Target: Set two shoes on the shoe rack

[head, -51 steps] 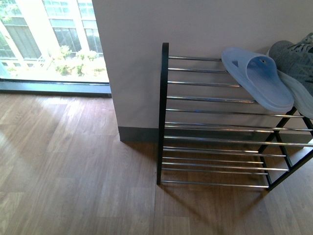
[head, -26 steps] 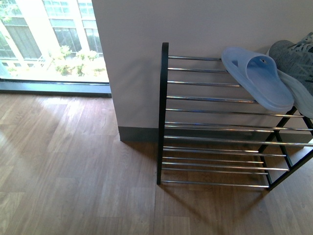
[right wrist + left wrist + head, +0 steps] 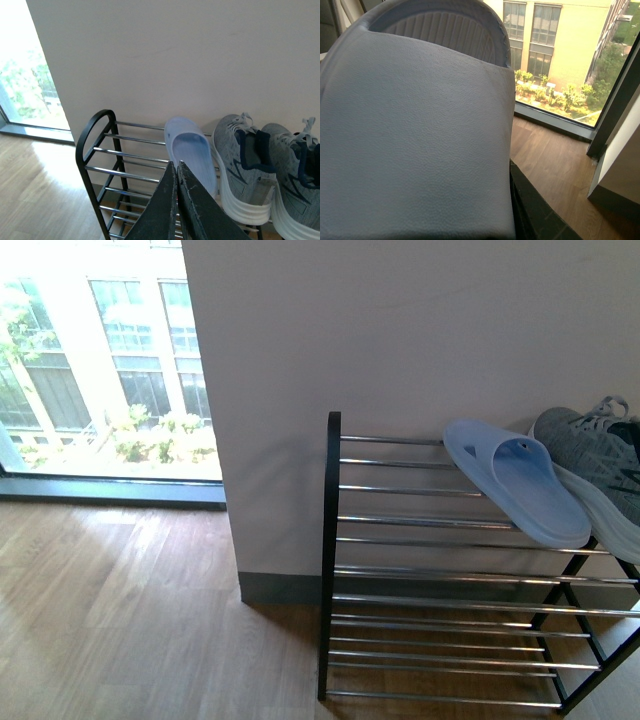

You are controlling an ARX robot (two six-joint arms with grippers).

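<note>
Both grey knit shoes stand side by side on the top tier of the shoe rack (image 3: 95, 131), one (image 3: 243, 167) next to the other (image 3: 296, 175). In the front view only one shoe (image 3: 600, 465) shows, at the right end of the shoe rack (image 3: 332, 540). A pale blue slipper (image 3: 515, 482) lies on the top bars beside it, also seen as the slipper (image 3: 192, 152) in the right wrist view. My right gripper (image 3: 176, 166) hangs shut and empty in front of the rack. A second blue slipper (image 3: 415, 135) fills the left wrist view, with my left gripper shut on it; one black finger (image 3: 532, 215) shows.
A white wall (image 3: 400, 340) with a dark baseboard (image 3: 280, 588) backs the rack. A floor-to-ceiling window (image 3: 100, 380) lies to the left. Wooden floor (image 3: 120, 620) stretches left of the rack. The rack's lower tiers hold nothing.
The front view has shifted upward, so the rack and the shoes sit lower in the picture. Nothing on the rack has moved.
</note>
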